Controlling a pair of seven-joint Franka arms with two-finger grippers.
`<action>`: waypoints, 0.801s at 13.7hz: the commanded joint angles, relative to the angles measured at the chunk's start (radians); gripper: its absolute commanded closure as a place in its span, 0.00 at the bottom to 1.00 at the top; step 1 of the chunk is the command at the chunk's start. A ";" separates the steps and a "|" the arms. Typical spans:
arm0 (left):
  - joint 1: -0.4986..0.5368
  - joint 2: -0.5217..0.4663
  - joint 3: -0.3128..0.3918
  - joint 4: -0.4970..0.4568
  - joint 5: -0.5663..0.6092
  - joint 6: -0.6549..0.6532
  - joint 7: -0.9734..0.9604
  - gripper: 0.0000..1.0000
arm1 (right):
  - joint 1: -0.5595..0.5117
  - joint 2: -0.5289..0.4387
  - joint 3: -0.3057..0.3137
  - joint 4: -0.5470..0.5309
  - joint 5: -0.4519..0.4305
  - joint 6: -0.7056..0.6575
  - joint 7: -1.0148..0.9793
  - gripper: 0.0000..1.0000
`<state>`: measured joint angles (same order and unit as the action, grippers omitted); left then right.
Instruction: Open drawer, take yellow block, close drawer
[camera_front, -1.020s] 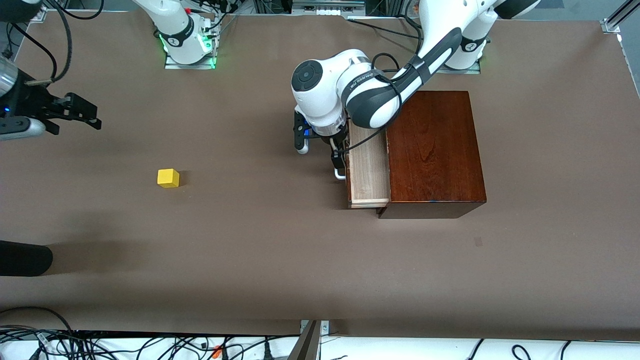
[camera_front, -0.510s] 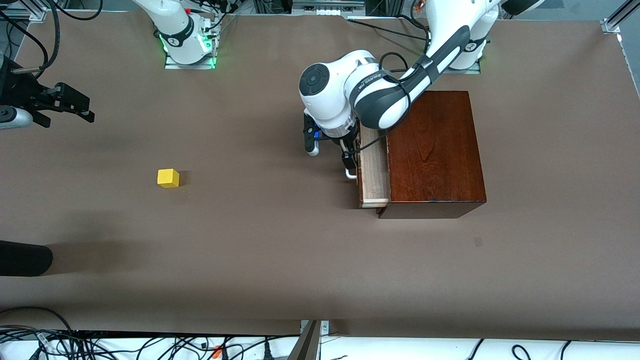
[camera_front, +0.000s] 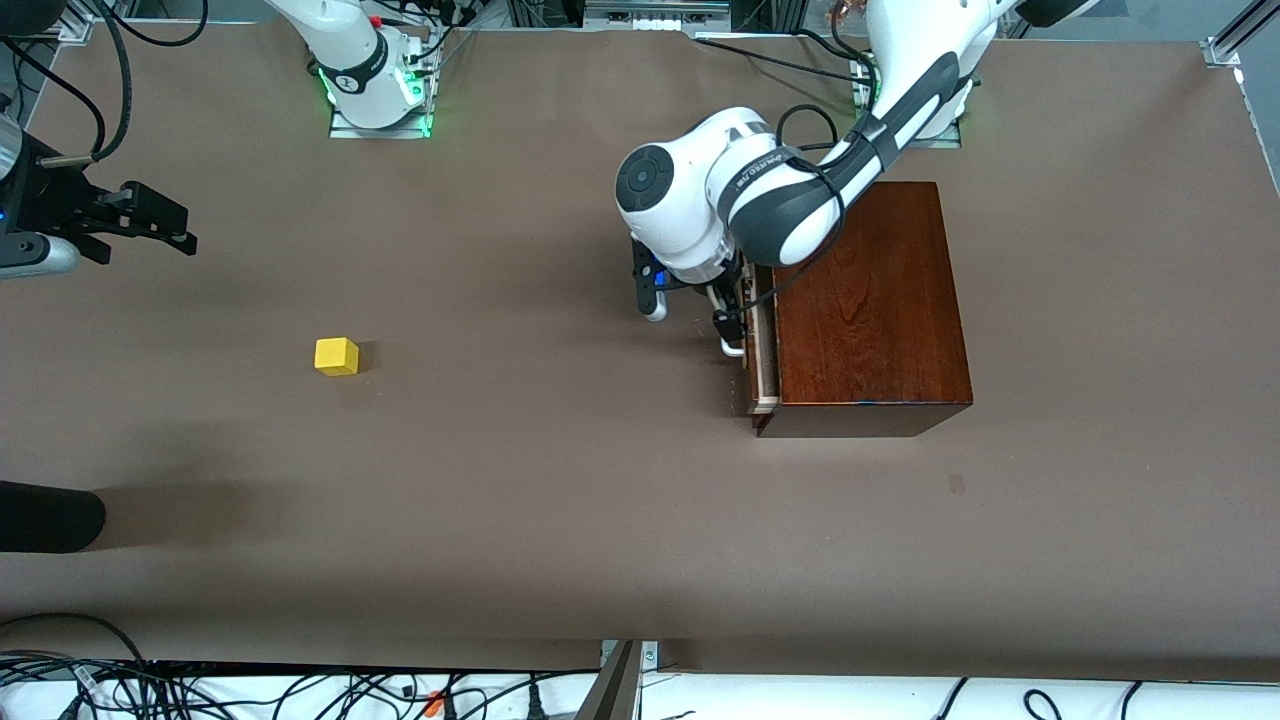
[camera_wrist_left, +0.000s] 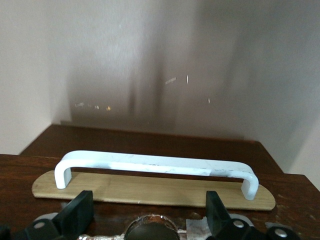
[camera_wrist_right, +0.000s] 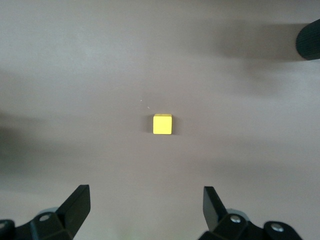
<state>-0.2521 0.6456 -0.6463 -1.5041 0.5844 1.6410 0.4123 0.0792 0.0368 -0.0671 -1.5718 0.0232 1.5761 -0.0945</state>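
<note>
The dark reddish-brown box (camera_front: 870, 300) stands toward the left arm's end. Its drawer (camera_front: 763, 370) sticks out only a narrow pale strip. My left gripper (camera_front: 722, 312) is open at the drawer's dark front, beside the white handle (camera_front: 735, 348). In the left wrist view its jaws (camera_wrist_left: 147, 215) stand wide apart just short of the handle (camera_wrist_left: 155, 166), holding nothing. The yellow block (camera_front: 336, 356) lies on the table toward the right arm's end. My right gripper (camera_front: 183, 229) is open and empty over bare table. The right wrist view (camera_wrist_right: 145, 205) shows the block (camera_wrist_right: 162, 124) ahead of it.
A dark rounded object (camera_front: 50, 515) lies at the table's edge at the right arm's end, nearer the front camera than the block; it also shows in the right wrist view (camera_wrist_right: 309, 40). Cables run along the table's front edge.
The drawer has slid almost fully into the box, and my left gripper has moved with its front toward the box. My right gripper shifted slightly and stays open.
</note>
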 joint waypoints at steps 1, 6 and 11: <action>0.040 -0.046 -0.001 -0.044 0.032 -0.029 0.013 0.00 | 0.022 0.009 0.006 0.030 -0.035 -0.019 0.025 0.00; 0.062 -0.047 -0.001 -0.053 0.032 -0.050 0.011 0.00 | 0.048 0.008 0.003 0.030 -0.037 -0.022 0.068 0.00; 0.031 -0.046 -0.004 -0.012 0.029 -0.020 -0.077 0.00 | 0.042 0.011 -0.004 0.030 -0.036 -0.021 0.068 0.00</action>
<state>-0.2184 0.6365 -0.6509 -1.5168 0.5844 1.6143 0.3884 0.1211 0.0371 -0.0718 -1.5688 0.0015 1.5758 -0.0410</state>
